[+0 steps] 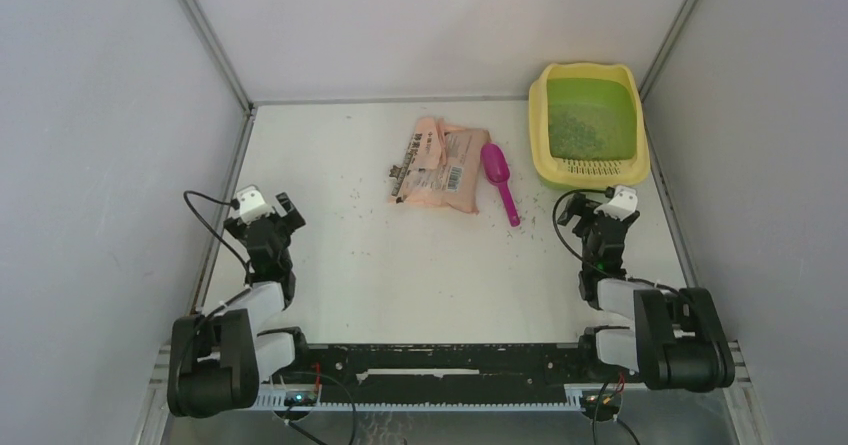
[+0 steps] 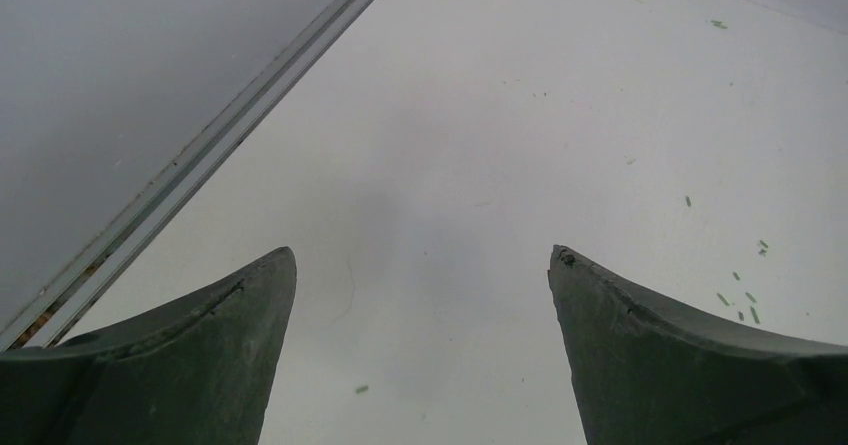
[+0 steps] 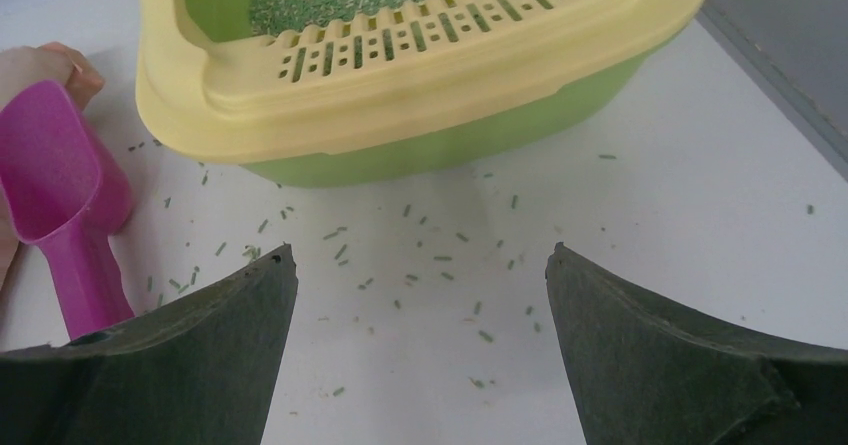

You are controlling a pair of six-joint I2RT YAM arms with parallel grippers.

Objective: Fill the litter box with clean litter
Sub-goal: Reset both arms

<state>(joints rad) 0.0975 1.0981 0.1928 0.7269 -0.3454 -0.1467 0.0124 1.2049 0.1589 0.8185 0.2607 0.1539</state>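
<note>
Fingers (image 2: 200,350) of the left gripper (image 2: 421,265) and right gripper (image 3: 420,265) stood spread, empty; litter box (image 1: 598,171) at one o'clock held litter (image 1: 575,127).

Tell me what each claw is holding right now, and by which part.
Nothing is held. The left claw stands open above the table; the right claw stands open before the litter box, the magenta scoop lying free on the table.
</note>
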